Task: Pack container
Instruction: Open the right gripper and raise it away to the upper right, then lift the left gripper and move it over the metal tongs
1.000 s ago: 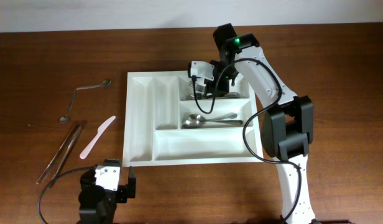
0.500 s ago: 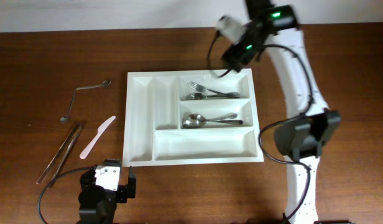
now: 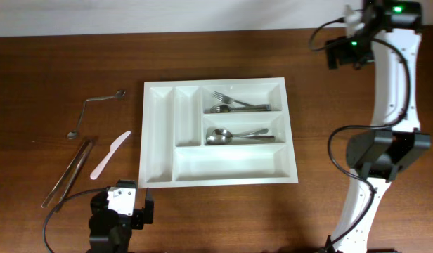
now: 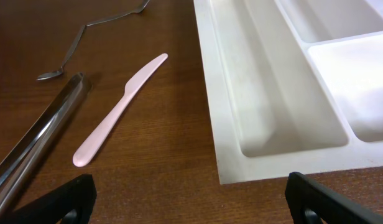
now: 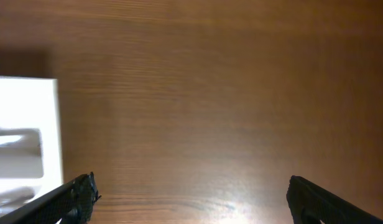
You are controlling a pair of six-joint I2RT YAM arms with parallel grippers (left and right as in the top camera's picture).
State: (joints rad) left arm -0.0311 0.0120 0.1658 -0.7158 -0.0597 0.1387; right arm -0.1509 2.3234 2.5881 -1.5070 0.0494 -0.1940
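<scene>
The white cutlery tray (image 3: 160,133) lies mid-table. Its upper right compartment holds forks (image 3: 234,104); the one below holds spoons (image 3: 234,135). The other compartments are bare. The tray's near left corner shows in the left wrist view (image 4: 260,106), and its edge shows in the right wrist view (image 5: 48,124). My left gripper (image 3: 121,204) is open and empty, low at the front left, before the tray's corner. My right gripper (image 3: 341,53) is open and empty, raised over bare table at the far right, well clear of the tray.
Left of the tray lie a pink plastic knife (image 3: 110,154), metal tongs (image 3: 69,172) and a bent spoon (image 3: 95,109). They also show in the left wrist view: knife (image 4: 120,107), tongs (image 4: 39,134), spoon (image 4: 86,34).
My right arm has swung up and to the right, from over the tray's fork compartment to the table's far right. A fork now lies in that compartment. The left arm has not moved.
</scene>
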